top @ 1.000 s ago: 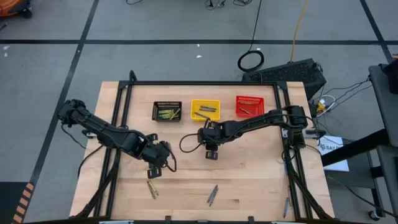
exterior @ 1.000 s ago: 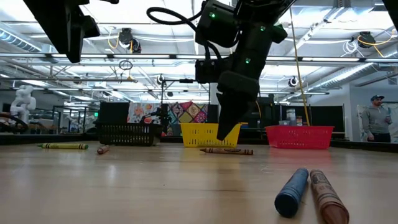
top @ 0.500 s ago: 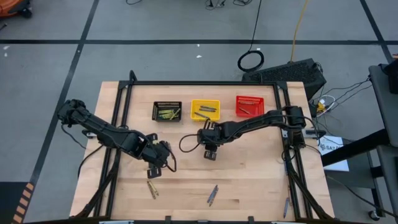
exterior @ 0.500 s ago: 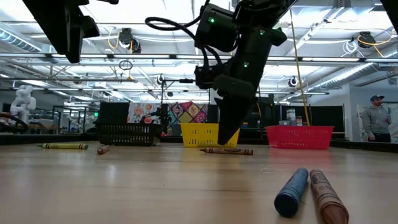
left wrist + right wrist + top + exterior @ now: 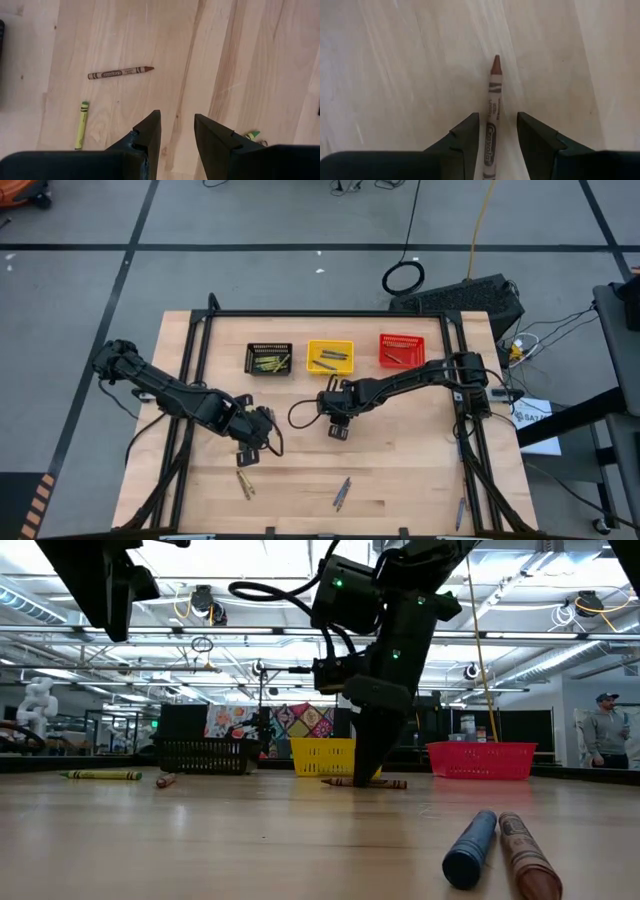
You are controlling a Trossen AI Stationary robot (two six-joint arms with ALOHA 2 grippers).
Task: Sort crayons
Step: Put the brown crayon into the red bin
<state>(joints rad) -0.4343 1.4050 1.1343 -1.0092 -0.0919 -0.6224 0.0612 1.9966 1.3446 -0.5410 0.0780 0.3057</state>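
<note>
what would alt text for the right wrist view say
The right pincer hangs open just above the pale wooden table, its two dark fingers straddling a brownish-red crayon that points away from the camera.

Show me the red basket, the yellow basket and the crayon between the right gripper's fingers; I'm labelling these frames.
Red basket [image 5: 401, 350]: high view, rim.
Yellow basket [image 5: 329, 357]: high view, rim.
Brownish-red crayon [image 5: 492, 117]: right wrist view, paper wrapper.

Bright, even light falls from ceiling strips [image 5: 560, 658] overhead, glaring white near the rafters. The table [image 5: 400, 470] is evenly lit from above, shadows soft and short. Up close, the blue crayon [image 5: 470, 848] and its brown neighbour [image 5: 527, 856] look soft, probably out of focus. The wood under the right gripper [image 5: 497, 134] is smeared with blur.
</note>
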